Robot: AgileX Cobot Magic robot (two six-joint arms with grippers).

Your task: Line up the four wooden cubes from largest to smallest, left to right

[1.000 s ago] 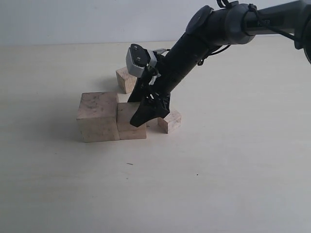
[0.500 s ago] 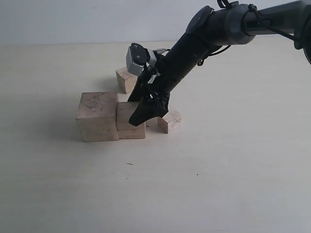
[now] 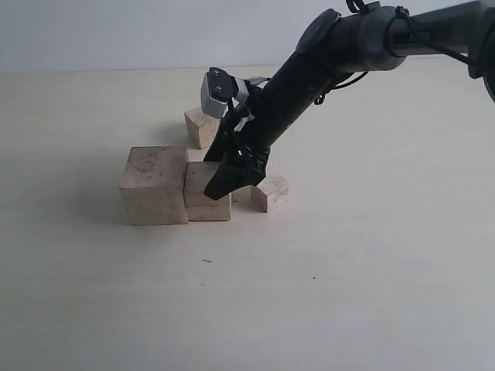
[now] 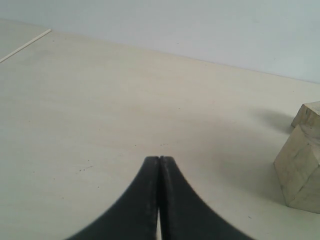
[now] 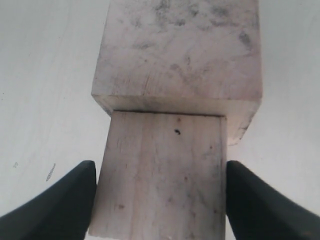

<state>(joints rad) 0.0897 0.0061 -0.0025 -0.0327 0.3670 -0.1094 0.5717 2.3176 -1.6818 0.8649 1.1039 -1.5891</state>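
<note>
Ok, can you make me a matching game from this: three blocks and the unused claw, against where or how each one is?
1 largest cube
2 second cube
3 rear cube
4 left gripper

a shut, empty
b farthest left
c between the fingers of the right gripper
d alone at the back

Pairs: 1-b, 2-c, 3-d, 4-a

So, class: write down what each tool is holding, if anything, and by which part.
The right tool clamps the second-largest cube by two opposite side faces, one finger on each. The left tool is shut, holding nothing.
</note>
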